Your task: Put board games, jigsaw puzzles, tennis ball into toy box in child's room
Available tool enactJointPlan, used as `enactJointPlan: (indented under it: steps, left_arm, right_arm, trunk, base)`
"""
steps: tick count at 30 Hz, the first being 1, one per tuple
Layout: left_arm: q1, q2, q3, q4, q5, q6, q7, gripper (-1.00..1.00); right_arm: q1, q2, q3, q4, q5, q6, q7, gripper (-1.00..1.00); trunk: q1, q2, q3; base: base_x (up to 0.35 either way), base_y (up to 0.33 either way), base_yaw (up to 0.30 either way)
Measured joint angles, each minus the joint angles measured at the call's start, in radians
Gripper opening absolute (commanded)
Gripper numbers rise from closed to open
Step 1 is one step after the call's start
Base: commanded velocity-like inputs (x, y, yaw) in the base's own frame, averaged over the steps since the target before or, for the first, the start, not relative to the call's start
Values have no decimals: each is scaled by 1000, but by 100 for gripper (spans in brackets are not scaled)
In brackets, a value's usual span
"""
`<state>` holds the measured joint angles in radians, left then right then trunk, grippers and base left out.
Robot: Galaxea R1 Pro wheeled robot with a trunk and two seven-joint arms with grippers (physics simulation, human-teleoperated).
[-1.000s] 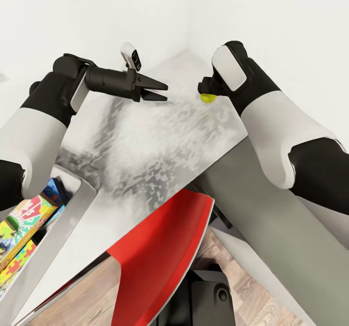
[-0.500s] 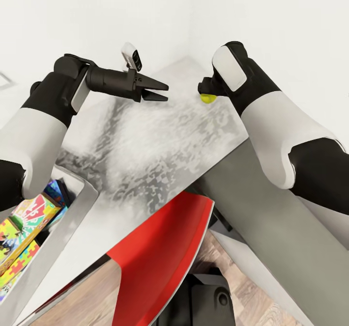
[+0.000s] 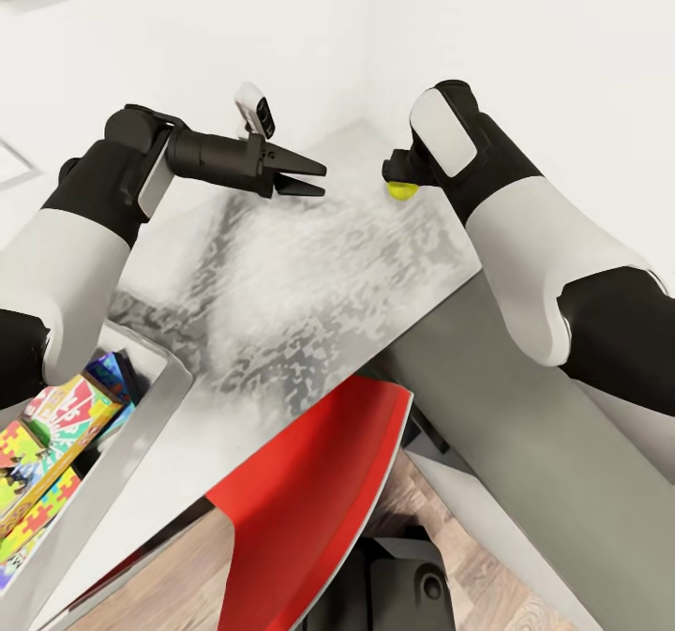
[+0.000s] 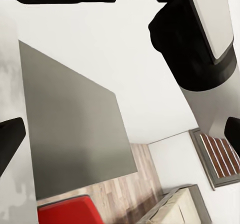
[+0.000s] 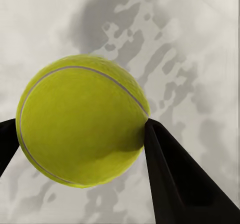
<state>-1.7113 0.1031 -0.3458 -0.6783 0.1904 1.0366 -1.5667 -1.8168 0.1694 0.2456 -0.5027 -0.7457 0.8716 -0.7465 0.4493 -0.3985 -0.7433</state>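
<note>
Yellow-green tennis ball (image 5: pixel 82 120) sits pinched above the table (image 3: pixel 309 265).

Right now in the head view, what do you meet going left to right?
Board games in the toy box → left claw → tennis ball at the right claw, above the table.

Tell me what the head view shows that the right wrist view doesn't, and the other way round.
Head view: the left gripper hanging open above the table, the toy box at the near left with board games and a jigsaw puzzle inside, and a red chair below the table edge.

Right wrist view: the ball's white seam and the two dark fingers pressed against its sides.

Both: the tennis ball in the right gripper, over the white tabletop.
</note>
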Motion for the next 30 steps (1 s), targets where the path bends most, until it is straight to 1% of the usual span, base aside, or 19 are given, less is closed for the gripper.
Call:
enactJointPlan:
  steps: [10,27,30]
  left_arm:
    - [-1,1,-3,0,-1,0,0,100]
    - [0,4,-6,0,-5,0,0,100]
    - [0,5,-6,0,-5,0,0,100]
  right_arm:
    - [0,0,0,0,0,0,0,-100]
    - [0,0,0,0,0,-1,0,-100]
    - [0,0,0,0,0,-2,0,-100]
  trunk:
    - [0,0,16]
    - [0,0,44]
    - [0,0,49]
  base:
    - [-59,0,0]
    - [-4,0,0]
    - [-98,0,0]
